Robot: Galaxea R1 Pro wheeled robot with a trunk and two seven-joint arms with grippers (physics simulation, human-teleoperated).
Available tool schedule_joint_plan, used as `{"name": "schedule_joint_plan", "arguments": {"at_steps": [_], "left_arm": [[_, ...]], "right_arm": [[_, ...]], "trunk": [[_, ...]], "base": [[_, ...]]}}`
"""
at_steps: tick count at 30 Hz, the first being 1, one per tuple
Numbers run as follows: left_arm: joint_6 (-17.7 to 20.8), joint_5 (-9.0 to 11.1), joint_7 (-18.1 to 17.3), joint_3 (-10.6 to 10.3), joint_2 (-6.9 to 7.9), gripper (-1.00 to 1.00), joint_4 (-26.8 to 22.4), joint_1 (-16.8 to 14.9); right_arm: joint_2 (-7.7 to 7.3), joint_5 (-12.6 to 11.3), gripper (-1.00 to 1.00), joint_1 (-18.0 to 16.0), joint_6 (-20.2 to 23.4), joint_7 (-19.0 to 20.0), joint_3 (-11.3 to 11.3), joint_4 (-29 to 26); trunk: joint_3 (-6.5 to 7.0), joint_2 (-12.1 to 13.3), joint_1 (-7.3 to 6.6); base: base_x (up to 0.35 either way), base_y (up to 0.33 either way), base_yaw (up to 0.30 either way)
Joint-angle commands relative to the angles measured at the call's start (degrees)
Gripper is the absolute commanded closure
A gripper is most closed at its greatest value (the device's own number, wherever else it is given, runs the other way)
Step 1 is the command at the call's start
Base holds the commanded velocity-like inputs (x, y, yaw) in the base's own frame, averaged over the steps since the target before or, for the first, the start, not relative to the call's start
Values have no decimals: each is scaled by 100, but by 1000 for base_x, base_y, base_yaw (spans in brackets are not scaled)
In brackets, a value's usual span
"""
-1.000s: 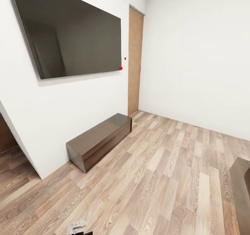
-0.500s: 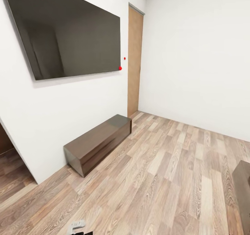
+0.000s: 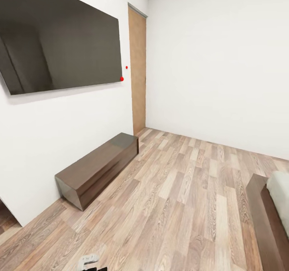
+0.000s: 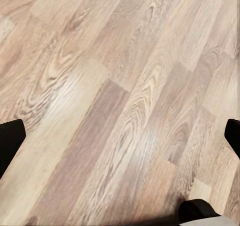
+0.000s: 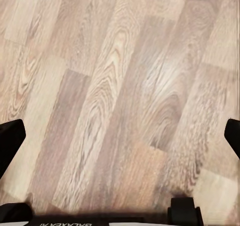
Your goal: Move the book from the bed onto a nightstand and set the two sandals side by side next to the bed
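While both grippers gape over floor, cabinet hugs wall, bed right.

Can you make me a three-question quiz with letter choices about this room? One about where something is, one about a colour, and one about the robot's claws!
1. Where is the long cabinet?
A. on the floor against the wall, below the screen
B. hanging from the ceiling
C. on the bed

2. What colour is the mattress?
A. bright red
B. pale grey
C. green

3. What are the left claw and right claw holding?
A. a book
B. a sandal
C. nothing

Answers: 1 A, it stands on the planks below the screen. 2 B, a grey corner shows. 3 C, fingers wide apart over bare floor.
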Motion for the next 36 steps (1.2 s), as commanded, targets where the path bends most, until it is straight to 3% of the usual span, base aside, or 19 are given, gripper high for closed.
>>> {"name": "schedule_joint_plan", "arguments": {"at_steps": [1, 36], "left_arm": [[-10, 24, -25, 8, 2, -100, 7, -3], [-10, 24, -25, 8, 4, -100, 7, -3]], "right_arm": [[-2, -48, -100, -12, -32, 31, -10, 30], [-2, -70, -100, -12, -37, 31, -11, 30]], "trunk": [[-6, -4, 0], [-6, -4, 0]], "base": [[0, 0, -283], [0, 0, -283]]}}
